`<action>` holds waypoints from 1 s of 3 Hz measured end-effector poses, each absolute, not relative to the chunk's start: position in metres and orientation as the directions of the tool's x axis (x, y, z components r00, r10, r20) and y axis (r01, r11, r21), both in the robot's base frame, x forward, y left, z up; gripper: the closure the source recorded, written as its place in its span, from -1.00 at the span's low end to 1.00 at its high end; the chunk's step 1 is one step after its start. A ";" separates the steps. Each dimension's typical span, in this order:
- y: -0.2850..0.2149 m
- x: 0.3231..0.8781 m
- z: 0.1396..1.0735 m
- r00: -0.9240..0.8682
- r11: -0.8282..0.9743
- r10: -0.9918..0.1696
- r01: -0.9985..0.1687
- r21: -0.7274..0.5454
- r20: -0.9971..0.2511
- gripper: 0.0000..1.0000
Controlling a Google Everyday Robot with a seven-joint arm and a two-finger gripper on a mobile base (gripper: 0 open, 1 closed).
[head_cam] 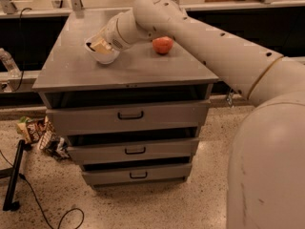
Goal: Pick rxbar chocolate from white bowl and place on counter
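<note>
One white bowl and one red apple sit apart on the grey tabletop. One claw reaches down into the bowl. How far it is open cannot be told, and the rxbar chocolate cannot be made out behind it.

The bowl sits on the counter in its left half, about midway between the front and back edges. The gripper is at the bowl's mouth, its arm coming in across the right edge. The apple lies right of the bowl, apart from it and nearer the right edge, while packets lie on the floor below the front-left corner.
</note>
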State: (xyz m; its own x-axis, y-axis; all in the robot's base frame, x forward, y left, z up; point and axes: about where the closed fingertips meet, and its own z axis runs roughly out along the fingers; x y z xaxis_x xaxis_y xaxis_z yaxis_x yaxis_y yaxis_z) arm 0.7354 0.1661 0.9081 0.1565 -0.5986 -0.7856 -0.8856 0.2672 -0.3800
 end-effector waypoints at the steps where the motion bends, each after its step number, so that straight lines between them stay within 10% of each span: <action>1: 0.169 0.744 0.919 0.191 0.253 -0.596 -0.878 -0.407 -0.780 1.00; 3: 0.131 0.767 0.956 0.202 0.345 -0.581 -0.816 -0.464 -0.788 1.00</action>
State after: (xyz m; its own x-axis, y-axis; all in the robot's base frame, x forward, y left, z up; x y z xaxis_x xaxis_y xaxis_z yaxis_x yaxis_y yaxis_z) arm 0.7672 0.1311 0.9558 0.2022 -0.5814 -0.7881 -0.8160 0.3449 -0.4639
